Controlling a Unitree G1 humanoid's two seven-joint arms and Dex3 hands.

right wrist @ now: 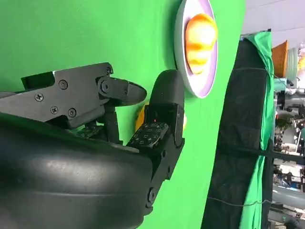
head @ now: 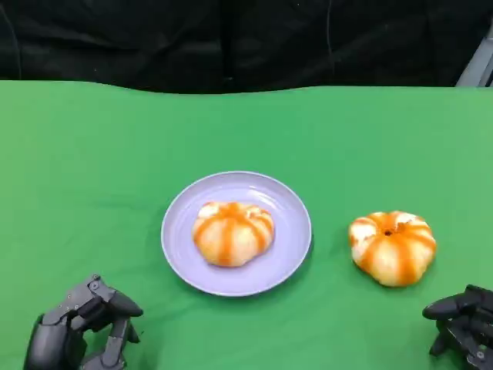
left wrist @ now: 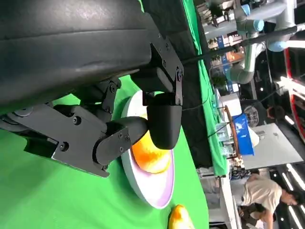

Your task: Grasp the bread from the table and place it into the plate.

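One orange-striped bread [head: 232,233] lies on the lilac plate [head: 293,247] at the table's middle; the left wrist view shows this bread [left wrist: 150,157] on the plate [left wrist: 150,191]. A second, similar bread [head: 392,247] sits on the green cloth to the plate's right, also seen as a bread [left wrist: 179,218] at that view's edge. My left hand [head: 81,327] hangs at the near left, holding nothing, fingers shut. My right hand [head: 464,325] is at the near right, just short of the loose bread [right wrist: 143,117], holding nothing. The plate [right wrist: 181,57] with its bread [right wrist: 200,36] lies beyond.
A green cloth [head: 92,169] covers the table, with a black backdrop [head: 231,38] behind its far edge. A person [left wrist: 259,193] stands off beside the table in the left wrist view, among lab equipment.
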